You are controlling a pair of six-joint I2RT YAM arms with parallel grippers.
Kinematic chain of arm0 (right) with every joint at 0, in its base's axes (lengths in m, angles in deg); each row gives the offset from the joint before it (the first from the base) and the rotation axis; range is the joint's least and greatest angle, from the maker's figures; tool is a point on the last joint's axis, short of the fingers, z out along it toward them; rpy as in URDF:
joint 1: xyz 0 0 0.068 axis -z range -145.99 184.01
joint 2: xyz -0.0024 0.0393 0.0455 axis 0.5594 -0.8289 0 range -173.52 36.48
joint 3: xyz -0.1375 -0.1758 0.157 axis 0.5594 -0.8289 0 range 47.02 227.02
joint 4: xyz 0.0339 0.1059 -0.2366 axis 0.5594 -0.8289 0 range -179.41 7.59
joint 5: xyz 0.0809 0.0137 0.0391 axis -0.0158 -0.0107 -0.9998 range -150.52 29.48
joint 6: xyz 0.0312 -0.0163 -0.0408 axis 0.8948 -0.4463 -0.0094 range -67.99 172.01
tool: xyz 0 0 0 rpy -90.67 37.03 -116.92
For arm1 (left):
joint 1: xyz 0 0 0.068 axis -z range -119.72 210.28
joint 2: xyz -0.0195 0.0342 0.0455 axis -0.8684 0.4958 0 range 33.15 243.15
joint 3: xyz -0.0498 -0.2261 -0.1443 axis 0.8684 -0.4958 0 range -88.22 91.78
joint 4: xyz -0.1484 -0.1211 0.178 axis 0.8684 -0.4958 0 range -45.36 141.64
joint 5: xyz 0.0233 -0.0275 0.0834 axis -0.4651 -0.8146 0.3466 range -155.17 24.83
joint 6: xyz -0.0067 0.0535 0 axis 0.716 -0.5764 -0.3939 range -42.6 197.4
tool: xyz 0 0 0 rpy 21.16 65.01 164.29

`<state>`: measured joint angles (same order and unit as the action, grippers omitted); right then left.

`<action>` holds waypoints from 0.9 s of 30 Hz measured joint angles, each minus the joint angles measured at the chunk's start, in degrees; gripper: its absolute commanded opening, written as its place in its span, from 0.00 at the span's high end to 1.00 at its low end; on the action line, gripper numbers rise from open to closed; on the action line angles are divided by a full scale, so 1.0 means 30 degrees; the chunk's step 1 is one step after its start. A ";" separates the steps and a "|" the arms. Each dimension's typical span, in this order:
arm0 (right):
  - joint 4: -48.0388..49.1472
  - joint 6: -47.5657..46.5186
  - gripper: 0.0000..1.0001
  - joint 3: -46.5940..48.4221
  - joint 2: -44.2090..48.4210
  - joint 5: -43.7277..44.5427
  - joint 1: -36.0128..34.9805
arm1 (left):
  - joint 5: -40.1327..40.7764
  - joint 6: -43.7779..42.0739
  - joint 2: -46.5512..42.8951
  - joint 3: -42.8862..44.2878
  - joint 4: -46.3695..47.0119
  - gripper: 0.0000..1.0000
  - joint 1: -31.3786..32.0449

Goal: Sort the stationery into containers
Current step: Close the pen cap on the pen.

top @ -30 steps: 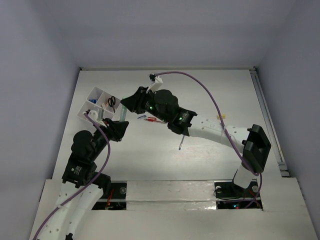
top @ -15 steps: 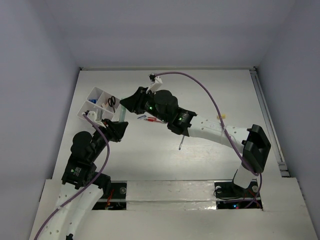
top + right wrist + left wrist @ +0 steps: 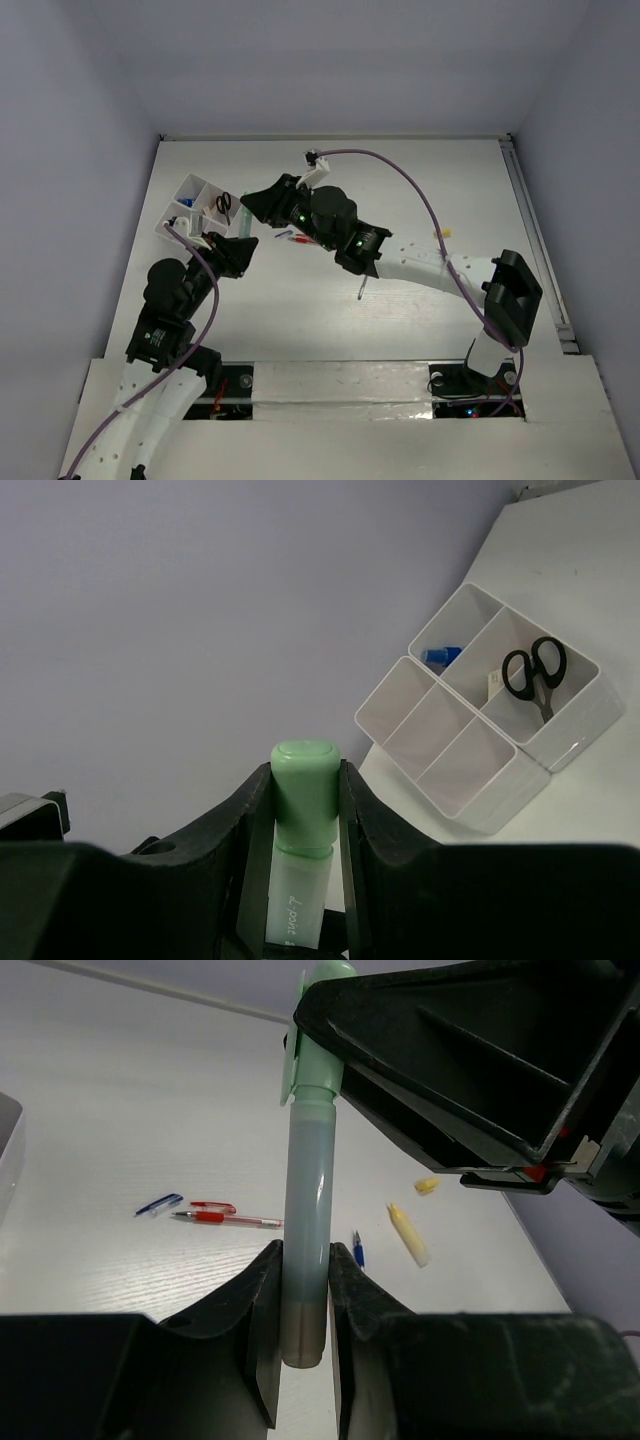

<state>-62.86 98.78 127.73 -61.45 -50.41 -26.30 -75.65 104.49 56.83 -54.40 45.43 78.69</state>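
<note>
A pale green marker (image 3: 243, 228) is held at both ends above the table. My left gripper (image 3: 306, 1265) is shut on its barrel (image 3: 308, 1190). My right gripper (image 3: 305, 785) is shut on its green cap (image 3: 305, 770). In the top view the left gripper (image 3: 237, 250) is just below the marker and the right gripper (image 3: 256, 208) just above it. The white organiser box (image 3: 178, 214) stands beside them at the left. It holds black-handled scissors (image 3: 530, 675) and a blue item (image 3: 440, 657). A red pen (image 3: 225, 1218) and a blue pen (image 3: 158, 1204) lie on the table.
A yellow piece (image 3: 408, 1234), a smaller yellow bit (image 3: 426, 1186) and a small blue item (image 3: 357, 1250) lie on the table right of the pens. A thin dark stick (image 3: 362, 290) lies under the right forearm. Two organiser compartments (image 3: 470, 765) nearest the right wrist camera hold nothing.
Both grippers keep their hold on the marker. The right wrist has turned slightly and the left arm has crept a little toward the organiser.
</note>
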 measured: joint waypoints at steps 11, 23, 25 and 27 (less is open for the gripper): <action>-0.0080 -0.0452 1.00 -0.0401 0.0189 0.0423 0.0044 | -0.0168 0.0000 0.0947 0.0000 0.0408 1.00 0.0109; 0.1304 -0.0204 1.00 -0.2827 0.1326 0.0160 0.0299 | -0.1392 -0.0080 0.2018 0.0372 -0.0036 1.00 0.0379; 0.1807 -0.0087 1.00 -0.3293 0.1450 0.0109 0.0357 | -0.1552 -0.0168 0.2353 0.0750 -0.0444 1.00 0.0379; 0.2543 0.0029 1.00 -0.3832 0.1625 0.0000 0.0386 | -0.1741 -0.0284 0.2557 0.1056 -0.0758 1.00 0.0379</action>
<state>-55.23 98.86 116.23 -56.57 -50.41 -25.14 -80.87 103.64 64.50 -51.23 43.15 79.83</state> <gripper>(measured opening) 0.329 0.157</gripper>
